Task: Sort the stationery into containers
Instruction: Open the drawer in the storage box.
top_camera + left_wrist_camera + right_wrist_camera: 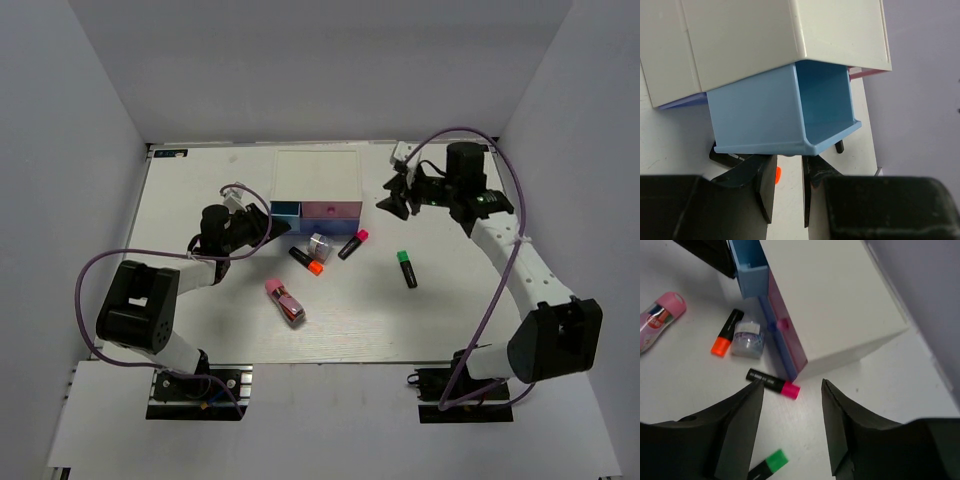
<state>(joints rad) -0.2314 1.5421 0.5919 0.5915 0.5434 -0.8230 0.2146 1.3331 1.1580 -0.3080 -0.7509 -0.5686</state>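
The white cabinet (317, 172) stood at the back of the surface (200, 290). Its blue drawer (765, 120) was pulled partway out at the left of its front. The wider pink-purple drawer (333, 210) sat beside it.

The left gripper (788, 160) was right at the front lip of the blue drawer. Its fingers (767, 195) stood a narrow gap apart, their tips up against the lip. I could not tell whether they pinched the lip or only touched it.

The right gripper (792, 385) hung in the air near the cabinet's right front corner. Its fingers (740, 430) were partly open with nothing between them.

All the stationery lay loose on the surface in front of the cabinet. The clear round tub was nearest the drawers. The orange-capped marker (306, 261) lay just beside it on the left, and the pink-capped marker (353, 244) lay near it on the right. The green-capped marker (406, 268) lay farther right, apart from the others. The pink-capped tube (285, 300) lay closer to the arm bases, to the left of the markers.
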